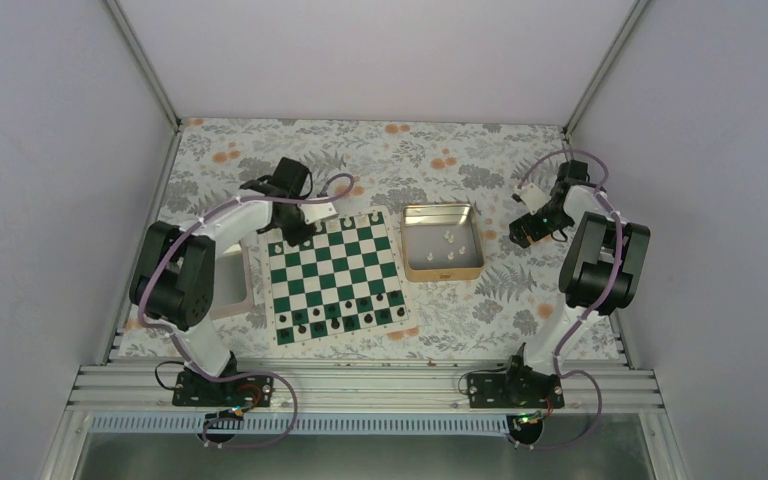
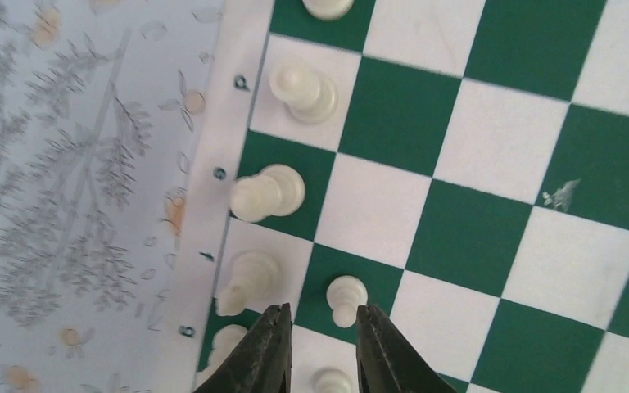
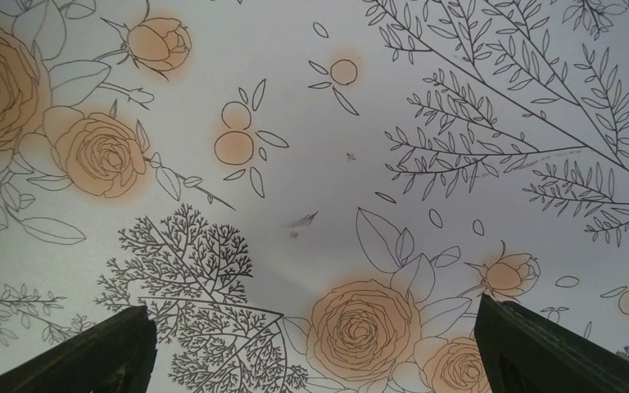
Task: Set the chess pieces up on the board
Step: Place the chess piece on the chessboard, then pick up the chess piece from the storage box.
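Several chess pieces point(image 1: 448, 239) lie loose in the tin point(image 1: 442, 273), just right of the board point(image 1: 335, 265) and nearer my right gripper point(image 3: 313, 309), which gapes wide and empty over the cloth point(image 3: 311, 123). My left gripper point(image 2: 323, 311) is narrowly parted at the board's far-left corner, with an upright pawn point(image 2: 346, 299) just ahead between its tips, seemingly free.
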